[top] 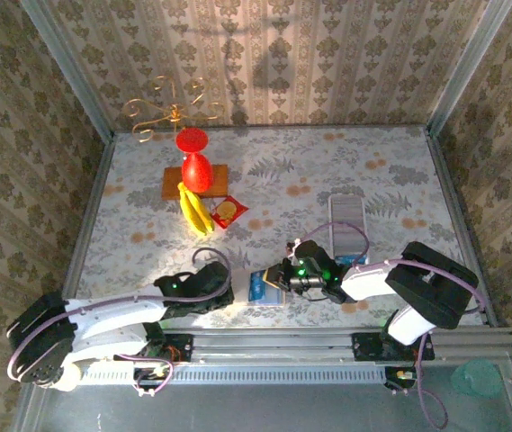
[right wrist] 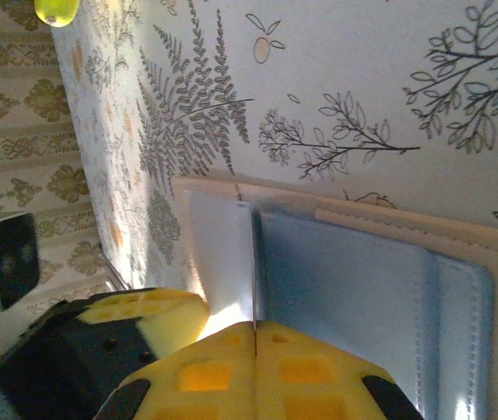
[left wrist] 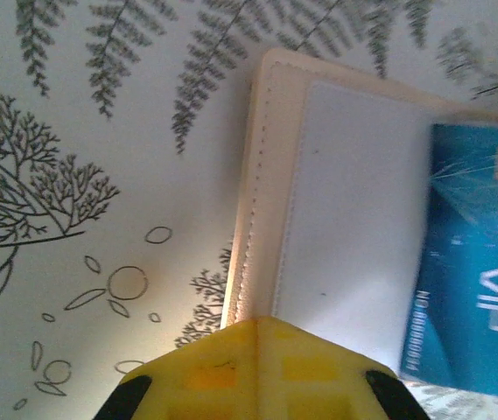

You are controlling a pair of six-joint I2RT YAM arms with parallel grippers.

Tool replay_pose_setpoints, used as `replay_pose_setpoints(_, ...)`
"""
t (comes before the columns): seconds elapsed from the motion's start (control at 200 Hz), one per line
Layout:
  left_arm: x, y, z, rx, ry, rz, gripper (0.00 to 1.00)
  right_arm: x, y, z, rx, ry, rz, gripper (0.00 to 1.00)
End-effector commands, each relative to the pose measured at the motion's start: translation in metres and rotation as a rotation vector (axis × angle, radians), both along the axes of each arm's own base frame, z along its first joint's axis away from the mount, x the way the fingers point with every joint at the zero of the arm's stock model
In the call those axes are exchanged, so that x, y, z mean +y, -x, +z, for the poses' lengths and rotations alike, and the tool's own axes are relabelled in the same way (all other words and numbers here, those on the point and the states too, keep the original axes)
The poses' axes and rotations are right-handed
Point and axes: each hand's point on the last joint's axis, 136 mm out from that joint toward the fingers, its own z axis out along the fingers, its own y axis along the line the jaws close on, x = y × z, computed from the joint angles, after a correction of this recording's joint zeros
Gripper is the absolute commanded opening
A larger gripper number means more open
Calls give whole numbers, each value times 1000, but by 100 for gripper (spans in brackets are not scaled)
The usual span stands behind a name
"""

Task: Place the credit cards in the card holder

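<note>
Both jaws: clenched, pads pressed together with no gap showing.
Left jaws: your left gripper (left wrist: 257, 337) sits over one edge of the open card holder (left wrist: 345, 219). The tan stitched rim runs in under the pads, but you cannot tell whether it is pinched or only pressed.
Right jaws: your right gripper (right wrist: 256, 337) grips the blue credit card, seen edge-on running into the seam between the pads.
Credit card: a blue credit card (left wrist: 480, 262) marked VIP is held upright over the card holder by your right gripper.
Arm pose: your left arm lies low along the near rail, reaching right. Your right arm is folded at the elbow, reaching left. The grippers meet at the card holder.
Edges and room: the card holder lies on the worktop (top: 327, 171) close to the near edge, centre front. A whitish tray (top: 347, 216) sits near, behind the right gripper. The bananas (top: 194, 211) lie well apart, farther back and slightly left, with patterned worktop stretching between.
</note>
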Motion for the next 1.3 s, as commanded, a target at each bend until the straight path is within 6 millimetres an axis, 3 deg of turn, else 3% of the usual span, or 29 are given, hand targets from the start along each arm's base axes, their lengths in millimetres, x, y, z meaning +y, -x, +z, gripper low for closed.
replay_pose_setpoints(0.0, -3, 2, -1, 16, -24, -26, 4, 3, 1, 1, 2, -24, 10, 0)
replay_pose_setpoints(0.3, 2, 9, -12, 46, -61, -31, 2, 9, 4, -7, 22, -46, 36, 0)
replay_pose_setpoints(0.73, 4, 12, -14, 60, -72, -27, 1, 6, -1, 3, -52, -49, 53, 0)
replay_pose_setpoints(1.075, 5, 13, -14, 61, -74, -29, 1, -24, -13, 11, -136, 66, -21, 0)
replay_pose_setpoints(1.295, 6, 14, -16, 67, -80, -33, 1, -19, -21, 15, -138, 20, -56, 0)
